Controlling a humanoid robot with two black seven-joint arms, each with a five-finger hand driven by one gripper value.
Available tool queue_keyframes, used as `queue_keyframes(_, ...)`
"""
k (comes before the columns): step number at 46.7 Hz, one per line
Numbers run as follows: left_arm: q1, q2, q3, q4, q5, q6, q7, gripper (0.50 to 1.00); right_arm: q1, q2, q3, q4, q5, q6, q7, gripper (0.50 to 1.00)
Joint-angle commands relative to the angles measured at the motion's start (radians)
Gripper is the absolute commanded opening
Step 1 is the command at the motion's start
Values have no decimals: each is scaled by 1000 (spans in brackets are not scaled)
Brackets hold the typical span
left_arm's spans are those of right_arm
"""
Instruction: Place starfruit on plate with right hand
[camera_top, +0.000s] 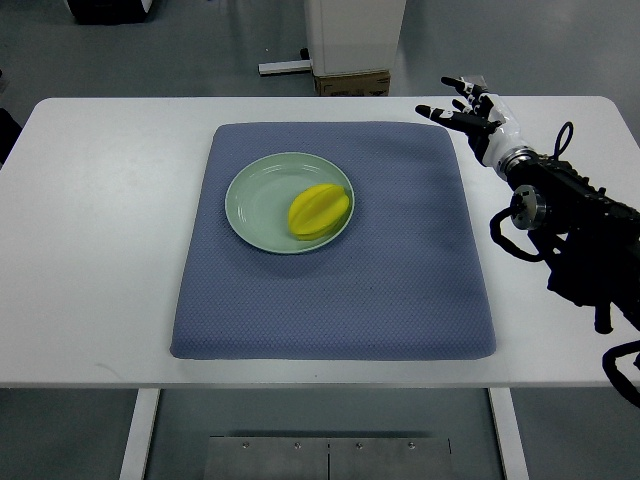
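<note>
A yellow starfruit (319, 210) lies on the right half of a pale green plate (258, 205), its edge reaching the plate's rim. The plate rests on a blue-grey mat (400, 290) in the middle of the white table. My right hand (468, 112) is held off to the upper right, past the mat's far right corner, with its fingers spread and nothing in it. Its black arm (575, 215) comes in from the right edge. The hand is well apart from the plate and fruit. My left arm does not show.
The white table (90, 250) extends left and right of the mat. A white pedestal with a cardboard box (352, 80) stands on the floor behind the table's far edge. A metal plate (330, 458) sits under the near edge.
</note>
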Motion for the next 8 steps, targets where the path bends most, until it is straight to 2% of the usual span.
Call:
queue_keyframes(1, 0, 0, -1, 0, 0, 0, 0, 1000, -1, -3, 0, 0, 0, -1, -2, 1000)
queue_keyframes(8, 0, 0, 0, 0, 0, 1, 0, 1000, -7, -17, -3, 0, 0, -5, -2, 1000)
